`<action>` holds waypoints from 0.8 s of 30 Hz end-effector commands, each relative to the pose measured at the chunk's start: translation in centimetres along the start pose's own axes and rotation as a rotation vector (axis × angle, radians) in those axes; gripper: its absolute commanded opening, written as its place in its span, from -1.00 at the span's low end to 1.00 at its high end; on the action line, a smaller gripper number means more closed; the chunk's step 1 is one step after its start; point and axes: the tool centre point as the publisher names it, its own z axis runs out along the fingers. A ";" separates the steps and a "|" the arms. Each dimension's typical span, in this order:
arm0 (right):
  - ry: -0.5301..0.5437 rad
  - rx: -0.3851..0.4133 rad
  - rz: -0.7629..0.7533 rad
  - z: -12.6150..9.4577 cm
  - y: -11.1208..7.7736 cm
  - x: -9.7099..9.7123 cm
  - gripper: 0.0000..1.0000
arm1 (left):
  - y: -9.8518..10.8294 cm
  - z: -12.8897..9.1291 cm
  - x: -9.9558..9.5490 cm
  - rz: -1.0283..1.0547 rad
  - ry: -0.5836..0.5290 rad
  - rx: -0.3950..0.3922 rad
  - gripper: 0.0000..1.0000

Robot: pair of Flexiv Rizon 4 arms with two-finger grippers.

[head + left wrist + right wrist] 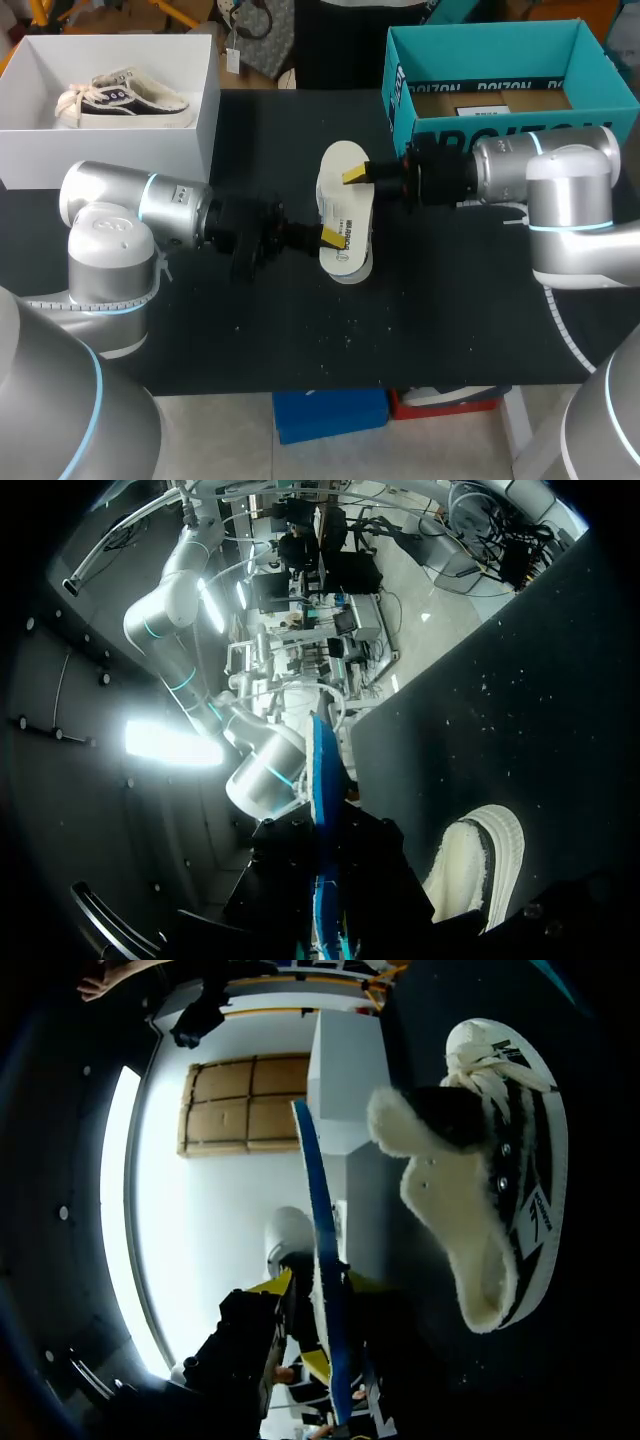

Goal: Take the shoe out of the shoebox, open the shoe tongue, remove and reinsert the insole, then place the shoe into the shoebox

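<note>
Head view: hanging mid-frame above the black surface [250,340], a thin white foam insole [345,205]; right tool [355,176] closing on its upper end, left tool [328,237] clamping its lower end.

Left wrist view: pinching the blue edge, black fleece-lined canvas shoe [482,865] lying just beside.

Right wrist view: still closing on the insole; probably light and floppy, so best holding near both ends.

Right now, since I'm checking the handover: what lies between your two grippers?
The insole: it spans the gap, one end at the left gripper, the other at the right gripper. The head view shows this best.
</note>
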 end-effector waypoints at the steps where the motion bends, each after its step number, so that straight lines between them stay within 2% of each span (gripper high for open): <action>1: 0.004 0.003 0.011 0.3 -0.1 -0.4 -1.00 | -0.1 0.1 0.0 0.003 0.002 -0.004 -1.00; 15: 0.006 -0.002 0.021 0.4 -0.1 -0.7 -1.00 | -0.1 0.1 0.0 0.003 0.002 -0.004 -1.00; 16: 0.006 -0.002 0.021 0.4 -0.1 -0.7 -1.00 | -0.1 -0.1 -0.1 0.003 0.025 -0.028 1.00; 18: 0.006 -0.002 0.021 0.4 -0.1 -0.7 -1.00 | -0.2 -0.7 -0.4 0.043 0.085 -0.037 1.00; 24: 0.006 -0.002 0.021 0.4 -0.1 -0.7 -1.00 | -0.6 -4.7 -1.2 0.091 0.417 -0.095 1.00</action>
